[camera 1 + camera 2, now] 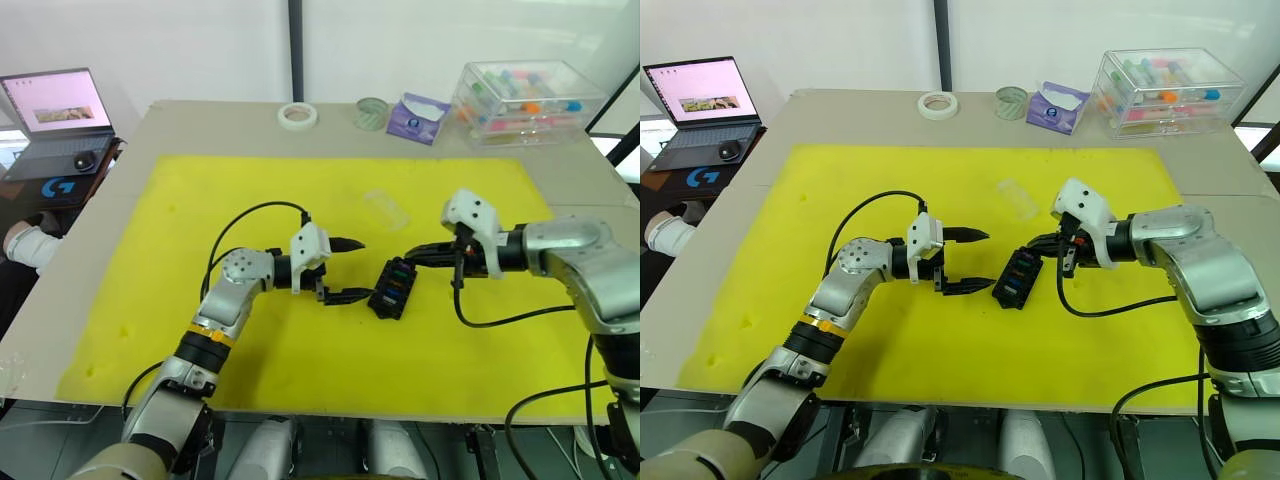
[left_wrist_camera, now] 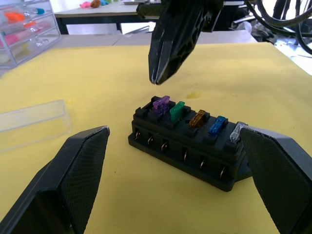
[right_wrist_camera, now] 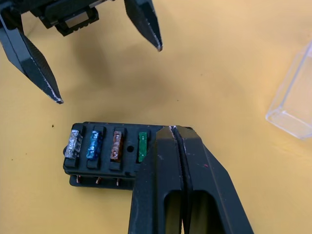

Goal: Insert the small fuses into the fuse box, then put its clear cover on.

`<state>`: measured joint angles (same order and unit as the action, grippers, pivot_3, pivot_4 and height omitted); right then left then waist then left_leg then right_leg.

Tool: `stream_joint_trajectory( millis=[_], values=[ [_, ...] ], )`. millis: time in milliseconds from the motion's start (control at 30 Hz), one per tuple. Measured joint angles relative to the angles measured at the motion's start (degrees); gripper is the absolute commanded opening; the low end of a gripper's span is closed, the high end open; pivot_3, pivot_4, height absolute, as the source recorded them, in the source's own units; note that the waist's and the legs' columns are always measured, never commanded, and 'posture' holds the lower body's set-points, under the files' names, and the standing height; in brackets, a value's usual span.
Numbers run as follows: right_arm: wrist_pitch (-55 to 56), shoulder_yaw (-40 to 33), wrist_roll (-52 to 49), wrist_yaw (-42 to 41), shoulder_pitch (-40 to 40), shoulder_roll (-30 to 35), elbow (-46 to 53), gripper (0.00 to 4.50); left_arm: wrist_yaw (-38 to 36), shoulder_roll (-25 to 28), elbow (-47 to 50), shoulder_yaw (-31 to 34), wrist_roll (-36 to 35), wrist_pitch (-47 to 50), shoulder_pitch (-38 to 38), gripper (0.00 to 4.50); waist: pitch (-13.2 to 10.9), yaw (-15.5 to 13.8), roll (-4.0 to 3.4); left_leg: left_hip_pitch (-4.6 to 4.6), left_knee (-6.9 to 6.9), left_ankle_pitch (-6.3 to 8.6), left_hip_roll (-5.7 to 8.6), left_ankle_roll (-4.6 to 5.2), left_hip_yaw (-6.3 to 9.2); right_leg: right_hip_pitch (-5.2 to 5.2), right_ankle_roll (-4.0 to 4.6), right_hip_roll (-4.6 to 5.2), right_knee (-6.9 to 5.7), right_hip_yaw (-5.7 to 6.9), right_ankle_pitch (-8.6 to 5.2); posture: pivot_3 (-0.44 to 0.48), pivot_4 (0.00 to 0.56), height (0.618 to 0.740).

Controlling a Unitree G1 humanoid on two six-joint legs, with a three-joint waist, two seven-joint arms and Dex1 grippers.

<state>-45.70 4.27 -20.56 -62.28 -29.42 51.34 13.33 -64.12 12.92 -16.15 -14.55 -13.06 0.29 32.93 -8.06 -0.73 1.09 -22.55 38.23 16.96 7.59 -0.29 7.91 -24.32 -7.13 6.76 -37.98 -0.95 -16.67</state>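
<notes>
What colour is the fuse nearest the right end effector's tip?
Purple, clearest in the left wrist view, in the fuse box.

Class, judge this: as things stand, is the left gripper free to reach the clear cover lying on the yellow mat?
Probably yes. The left gripper is open and empty beside the fuse box, and the clear cover lies apart on bare mat beyond it. Only the right gripper, over the box, crowds that side.

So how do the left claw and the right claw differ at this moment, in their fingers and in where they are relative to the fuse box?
The left claw has its fingers spread wide; the right claw has its fingers pressed together. The left claw sits beside the fuse box, one finger on each side of the box's end in the left wrist view, while the right claw's tip is over the box's top, near the purple fuse. Both point toward the box.
</notes>
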Motion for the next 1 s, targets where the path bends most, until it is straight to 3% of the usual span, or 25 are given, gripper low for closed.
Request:
stream_joint_trajectory(
  millis=[1000],
  values=[
    [3.5,2.2,0.8,0.5,2.0,-0.1,-1.1,0.02,-0.1,0.1,-0.1,0.0,0.0,-0.7,0.1,4.50,0.0,0.0,0.00,0.01,0.01,0.00,0.00,0.00,0.00,0.02,0.00,-0.01,0.00,0.00,0.00,0.000,0.150,0.740]
  ],
)
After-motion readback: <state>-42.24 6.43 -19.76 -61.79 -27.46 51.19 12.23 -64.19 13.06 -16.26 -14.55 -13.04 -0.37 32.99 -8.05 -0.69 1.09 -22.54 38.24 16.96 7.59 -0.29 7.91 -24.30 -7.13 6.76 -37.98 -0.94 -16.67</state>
